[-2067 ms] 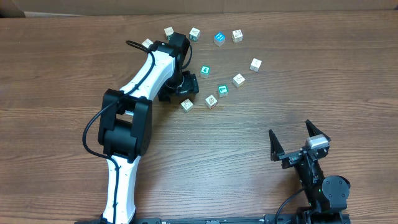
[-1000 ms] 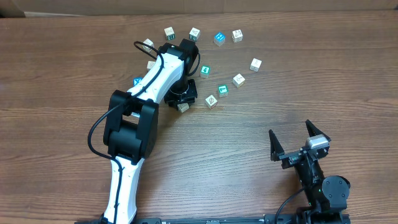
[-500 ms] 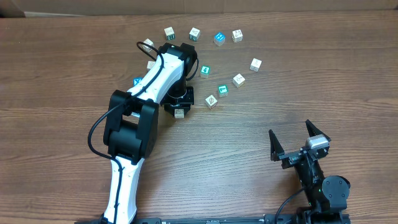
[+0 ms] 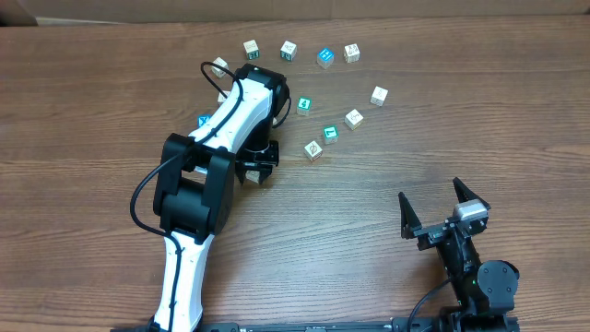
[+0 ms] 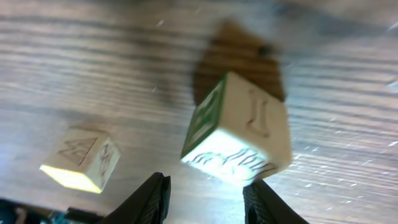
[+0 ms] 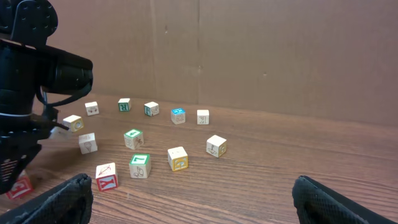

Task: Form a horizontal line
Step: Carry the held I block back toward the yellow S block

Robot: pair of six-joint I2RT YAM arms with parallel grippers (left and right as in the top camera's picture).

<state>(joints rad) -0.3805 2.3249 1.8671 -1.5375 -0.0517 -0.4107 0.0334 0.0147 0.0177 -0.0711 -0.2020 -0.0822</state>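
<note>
Left gripper (image 5: 208, 182) was clamped on a cube (image 5: 239, 127), cream with one green face, held tilted over the table (image 4: 387, 267) at the near edge of the scatter. A pale cube (image 5: 81, 160) lay near it. Loose cubes (image 4: 313, 149) lay in an uneven arc beyond, not in a line. Right gripper (image 4: 430, 194) stood fully released, well apart, holding nothing.

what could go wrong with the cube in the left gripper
The held cube sits tilted, pinched only at the tips of the left gripper, so it may twist or slip out. A pale cube lies close beside it and could get knocked when it is set down.
</note>
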